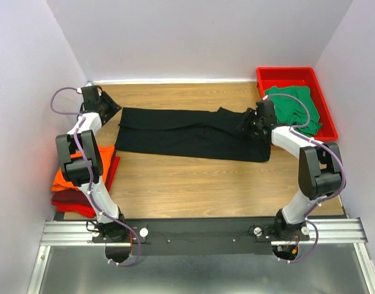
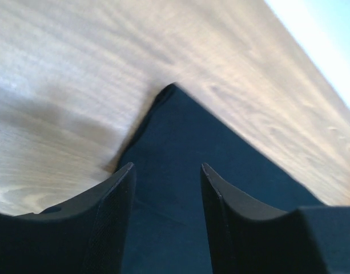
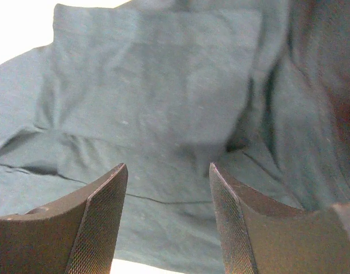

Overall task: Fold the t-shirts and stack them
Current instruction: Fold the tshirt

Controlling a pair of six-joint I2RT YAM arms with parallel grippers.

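Note:
The large black t-shirt point(image 1: 187, 133) lies folded into a long band across the far half of the wooden table. My left gripper point(image 1: 114, 111) is open at the shirt's far left corner; the left wrist view shows that corner point(image 2: 180, 148) between and beyond the open jaws. My right gripper point(image 1: 248, 122) is open over the shirt's right end, with its wrinkled cloth point(image 3: 163, 103) under the jaws. The green t-shirt point(image 1: 294, 105) lies in the red tray. The orange t-shirt point(image 1: 68, 174) lies folded on the dark red one point(image 1: 74, 202) at the left edge.
The rigid red plastic tray point(image 1: 285, 75) stands at the back right corner. White walls close in the table on three sides. Bare wood point(image 1: 193, 184) lies between the black shirt and the arm bases.

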